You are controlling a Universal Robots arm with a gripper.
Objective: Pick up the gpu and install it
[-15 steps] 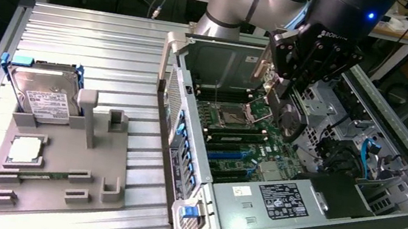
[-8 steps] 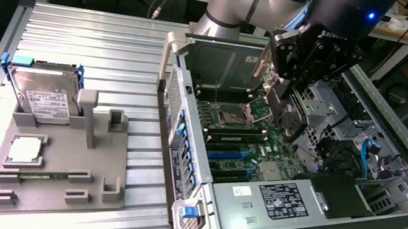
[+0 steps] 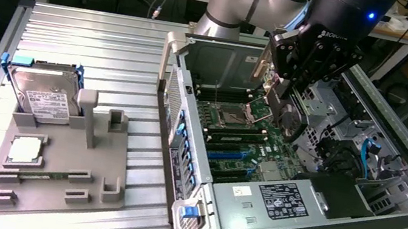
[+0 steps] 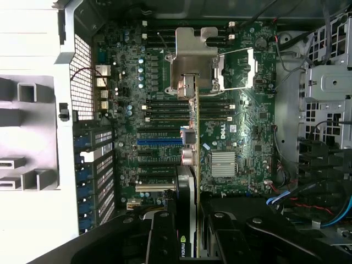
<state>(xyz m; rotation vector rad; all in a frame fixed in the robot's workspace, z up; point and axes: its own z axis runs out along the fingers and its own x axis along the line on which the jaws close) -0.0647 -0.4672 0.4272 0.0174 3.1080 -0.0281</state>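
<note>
The jaws are drawn partway in and pinch the gpu [image 3: 287, 109] by its upper edge, one finger on each face. The card therefore hangs on edge, with its lower edge free to meet a slot (a flat hold would bury that edge, I'd judge). It hangs inside the open computer case [image 3: 187, 118], above the motherboard [image 4: 247, 137] and near the processor socket [image 4: 195, 60]; I judge it not yet seated. In the wrist view the gpu [image 4: 193, 126] is a thin pale line that crosses the blue expansion slot [image 4: 159, 141] rather than lying along it.

From the side, the card is dark, with a round black fan on one face and a pale metal strip at its end.

The case lies on its side, taking up the counter [image 3: 92, 41] toward the exterior view's right edge. Near the exterior view's left edge, a grey holder [image 3: 52, 189] keeps the hard drive [image 3: 46, 99] and the memory stick [image 3: 42, 176] well apart from the work.
</note>
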